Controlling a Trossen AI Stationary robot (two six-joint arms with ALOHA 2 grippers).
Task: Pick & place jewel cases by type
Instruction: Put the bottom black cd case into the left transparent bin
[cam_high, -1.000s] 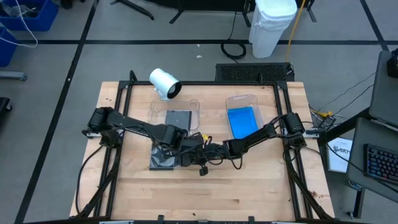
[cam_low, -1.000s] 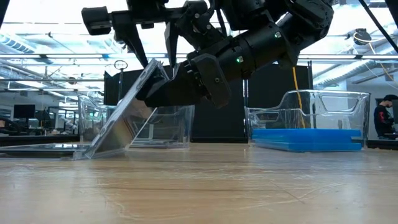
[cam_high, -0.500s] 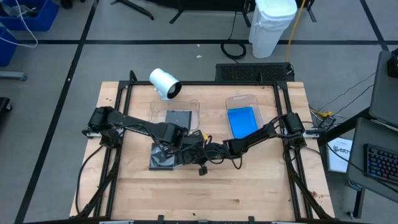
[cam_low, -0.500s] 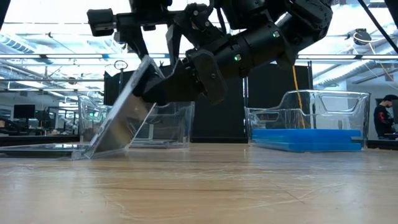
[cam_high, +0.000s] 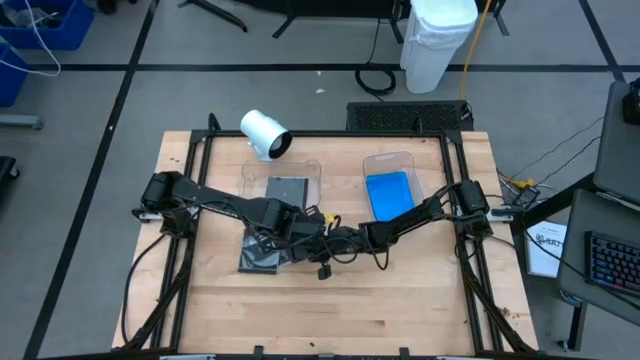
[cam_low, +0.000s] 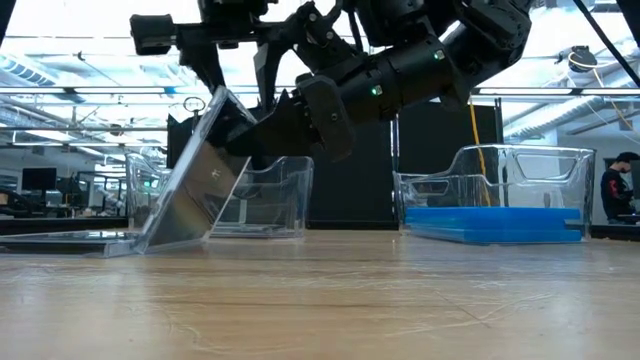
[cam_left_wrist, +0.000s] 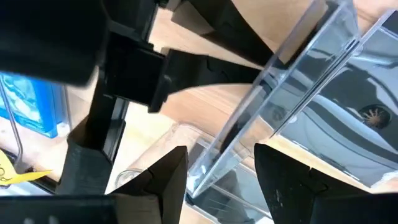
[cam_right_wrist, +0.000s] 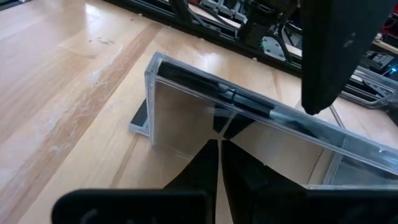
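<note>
A clear jewel case (cam_low: 195, 185) with a dark inside stands tilted at the table's middle left. Its lower edge (cam_low: 150, 243) is down on the table beside a dark case lying flat (cam_high: 262, 255). My left gripper (cam_left_wrist: 221, 180) hangs above it, pointing down and open. One finger is on each side of the raised edge (cam_low: 220, 95), with gaps showing in the left wrist view. My right gripper (cam_right_wrist: 217, 155) is shut and reaches nearly level under the tilted case from the table's right. My right gripper pushes with its shut fingertips against the tilted case's underside face (cam_right_wrist: 217, 127), about midway along its width. The fingers come from the table's right, slanting slightly down. The case leans up off them, its lower edge on the table and its raised edge high.
A clear tray (cam_high: 250, 172) at the far left holds a grey case. A second clear tray (cam_high: 405, 158) at the far right holds blue cases (cam_high: 390, 195). A white cylinder (cam_high: 265, 133) lies beyond the left tray. Bare wood lies toward the near edge.
The tilted case has swung steeper: its raised edge has moved up and toward the table's left, while its lower edge has stayed put. My right gripper has tipped its fingers up a little under it. My left gripper has rolled somewhat above the raised edge.
</note>
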